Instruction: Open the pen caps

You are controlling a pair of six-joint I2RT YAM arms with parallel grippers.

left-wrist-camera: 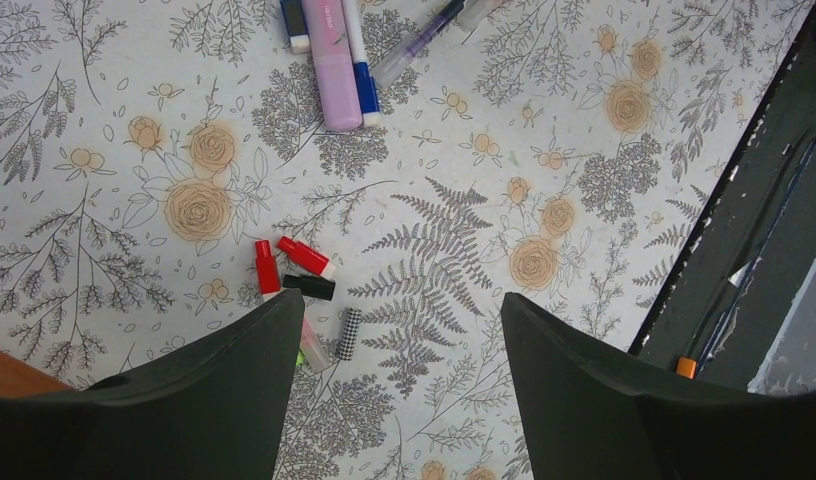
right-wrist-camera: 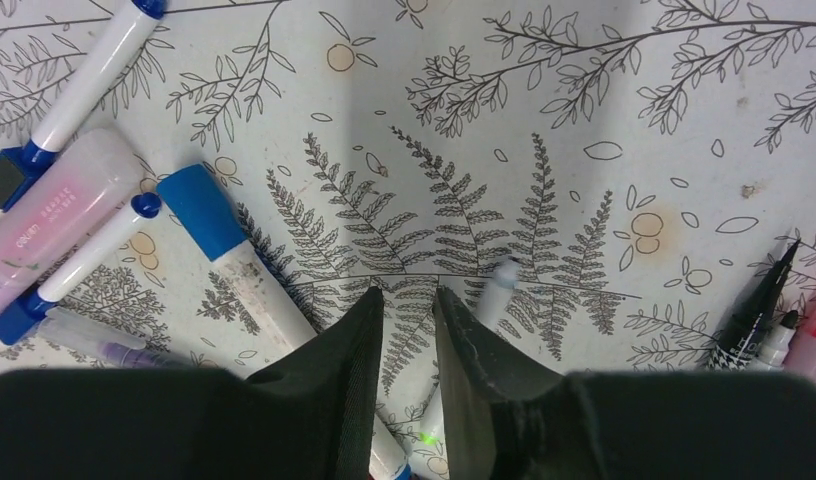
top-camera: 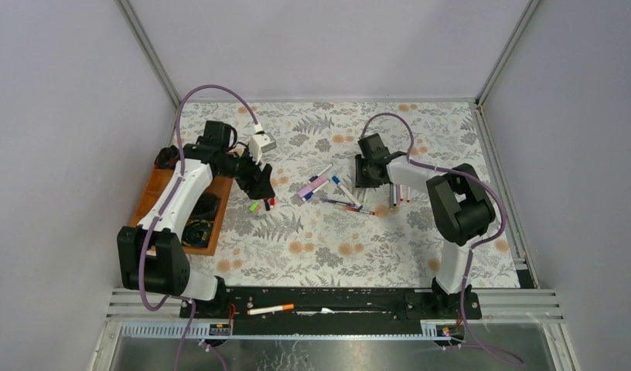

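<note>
Across the middle of the floral tabletop (top-camera: 328,247), between the two arms: slim pens (top-camera: 342,192) in a loose heap, a pink highlighter (top-camera: 312,187) among them. Below the left tool (left-wrist-camera: 399,300), spread wide and holding nothing: loose pen caps (left-wrist-camera: 306,257), two of them red, plus a black cap (left-wrist-camera: 309,287), a chequered cap (left-wrist-camera: 350,334) and a greenish cap (left-wrist-camera: 312,350) half hidden by one finger, a sign of work partly done. Beneath the right tool (right-wrist-camera: 409,295), set a narrow slot apart with patterned tabletop visible through the gap and nothing seen pinched: a blue-capped pen (right-wrist-camera: 216,228) running under one finger, a white pen (right-wrist-camera: 499,280) with a bare-looking tip under the other. Probably very light, stiff, smooth plastic throughout, quick to roll and to skid out from hard pads; caps likely friction-fit, letting go with a short snap. Best to take a barrel across its middle, square to its length, with one tool, pinch the cap just clear of the seam with the other, and pull straight along the axis without bending. Worth guarding against a freed cap flying off, and against catching two neighbouring pens at once.
</note>
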